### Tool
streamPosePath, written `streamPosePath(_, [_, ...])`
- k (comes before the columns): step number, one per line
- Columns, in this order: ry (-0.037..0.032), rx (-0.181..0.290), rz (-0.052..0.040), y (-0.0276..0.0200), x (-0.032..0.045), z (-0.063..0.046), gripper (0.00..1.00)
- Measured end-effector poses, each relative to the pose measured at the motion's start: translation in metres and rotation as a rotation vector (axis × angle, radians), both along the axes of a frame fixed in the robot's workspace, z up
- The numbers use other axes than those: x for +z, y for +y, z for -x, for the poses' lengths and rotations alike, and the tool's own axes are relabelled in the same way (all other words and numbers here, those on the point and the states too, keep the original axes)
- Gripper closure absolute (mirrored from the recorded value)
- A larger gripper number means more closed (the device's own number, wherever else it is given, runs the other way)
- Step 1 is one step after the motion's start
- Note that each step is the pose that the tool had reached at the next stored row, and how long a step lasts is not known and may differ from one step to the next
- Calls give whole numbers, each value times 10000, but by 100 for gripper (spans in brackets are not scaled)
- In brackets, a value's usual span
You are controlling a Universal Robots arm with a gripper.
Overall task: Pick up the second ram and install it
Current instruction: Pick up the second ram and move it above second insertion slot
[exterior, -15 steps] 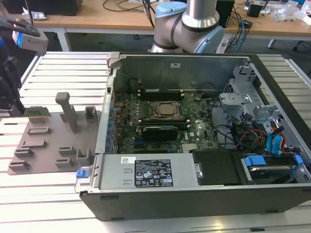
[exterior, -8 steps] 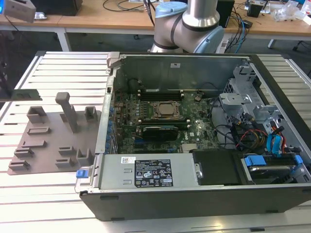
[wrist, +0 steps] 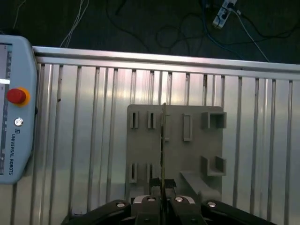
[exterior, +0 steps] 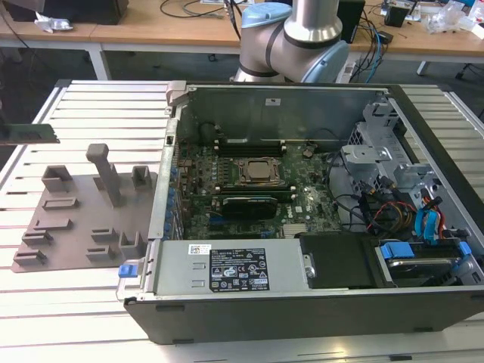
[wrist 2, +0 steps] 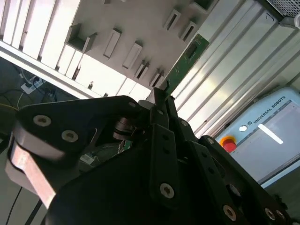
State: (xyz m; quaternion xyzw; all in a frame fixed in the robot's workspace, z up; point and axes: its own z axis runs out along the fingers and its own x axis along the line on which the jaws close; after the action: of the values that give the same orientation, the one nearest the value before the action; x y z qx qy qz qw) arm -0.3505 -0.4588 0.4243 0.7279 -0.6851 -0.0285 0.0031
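Exterior view: I see one open computer case on a slatted metal table. One grey tray lies towards the exterior view's left of it. The second ram, one green stick, hangs in the air near the tray's far corner. In both wrist views the gripper is pinched narrow on the stick's middle, and one control tablet with a red button shows. Wooden desks with cables stand behind.
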Motion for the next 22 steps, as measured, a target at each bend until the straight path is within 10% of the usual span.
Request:
streamPosePath(9, [77,-1,23,20,-31,-800,86])
streamPosePath(22, [158,0,23,41,-31,-1660,86])
